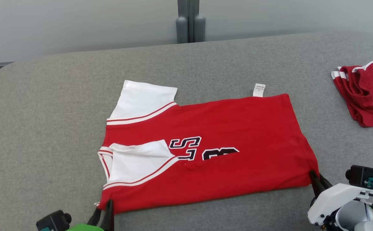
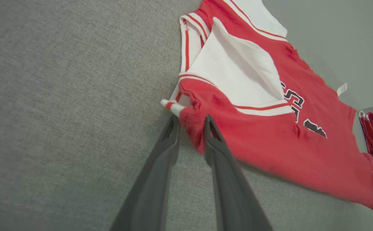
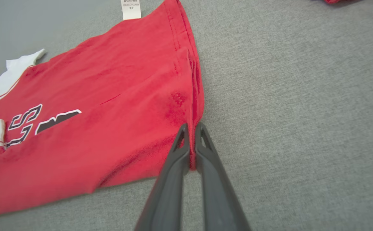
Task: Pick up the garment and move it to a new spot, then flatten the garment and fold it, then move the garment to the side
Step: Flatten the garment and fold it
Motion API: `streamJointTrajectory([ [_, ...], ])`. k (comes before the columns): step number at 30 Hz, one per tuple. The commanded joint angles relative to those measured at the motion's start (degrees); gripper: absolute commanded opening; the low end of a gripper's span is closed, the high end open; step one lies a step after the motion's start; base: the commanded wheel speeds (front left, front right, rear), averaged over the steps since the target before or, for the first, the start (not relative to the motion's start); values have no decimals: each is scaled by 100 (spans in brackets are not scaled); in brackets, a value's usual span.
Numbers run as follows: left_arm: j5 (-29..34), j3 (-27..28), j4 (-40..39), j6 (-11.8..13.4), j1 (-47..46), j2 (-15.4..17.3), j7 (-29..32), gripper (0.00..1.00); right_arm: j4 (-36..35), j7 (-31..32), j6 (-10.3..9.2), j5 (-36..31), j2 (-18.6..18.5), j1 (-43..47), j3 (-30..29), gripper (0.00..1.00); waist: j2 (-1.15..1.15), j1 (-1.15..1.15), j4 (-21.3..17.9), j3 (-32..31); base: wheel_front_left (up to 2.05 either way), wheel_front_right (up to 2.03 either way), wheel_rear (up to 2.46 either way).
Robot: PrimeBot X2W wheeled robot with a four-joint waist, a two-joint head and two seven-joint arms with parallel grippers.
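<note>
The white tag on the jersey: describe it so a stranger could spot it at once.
On the grey padded surface, find the red jersey spread flat in the middle. Off its far edge, toward the right, a small white tag juts onto the grey. Unlike the white sleeves, it is tiny, rectangular and faintly printed.

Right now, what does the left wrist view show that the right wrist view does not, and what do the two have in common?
Left wrist view, not the right one: the left tool, open, with the red shirt's neck-end corner between its tips, and the striped neckline. Right wrist view, not the left one: the hem stitching, close up, and the right tool shut on the hem corner. Both: the shirt's black lettering, its white label and the grey cloth surface.
</note>
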Motion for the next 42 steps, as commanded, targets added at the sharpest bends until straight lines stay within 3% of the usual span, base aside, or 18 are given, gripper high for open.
streamJointTrajectory([
  [1, 128, -23, 20, 9, -82, 99, -69, 100, -37, -39, -5, -53, -16, 81, 9, 100, 0, 0, -20, 16, 0, 0, 0],
  [6, 639, -128, -30, -46, -464, 555, -68, 100, -152, -123, -4, -150, -14, 24, -55, 100, 0, 0, -62, 54, 0, 0, 0],
  [11, 1235, -299, -231, -194, -1425, 1196, 244, 100, -421, -64, -4, -343, -15, -239, -63, 100, 0, 0, -181, 162, 0, 0, 0],
  [15, 1564, -591, -175, -565, -2494, 1587, 759, 100, -591, 36, -4, -501, -11, -548, 45, 100, 0, 0, -321, 365, 0, 0, 0],
  [20, 1658, -870, 311, -1002, -3862, 1758, 1523, 100, -690, 135, -4, -601, -11, -1127, 381, 100, 0, 0, -636, 855, 0, 0, 0],
  [26, 1486, -865, 1204, -1257, -5038, 1757, 2078, 100, -549, 51, -4, -588, -10, -1828, 790, 100, 0, 0, -1030, 1457, 0, 0, 0],
  [34, 1351, -781, 2166, -1311, -5839, 2003, 2699, 100, -151, -159, -4, -517, -26, -2580, 1222, 100, 0, 0, -1503, 2036, 0, 0, 0],
  [42, 1180, -628, 2447, -1249, -5805, 2272, 3045, 100, 213, -401, -4, -437, -59, -2878, 1359, 100, 0, 0, -1670, 2176, 0, 0, 0],
])
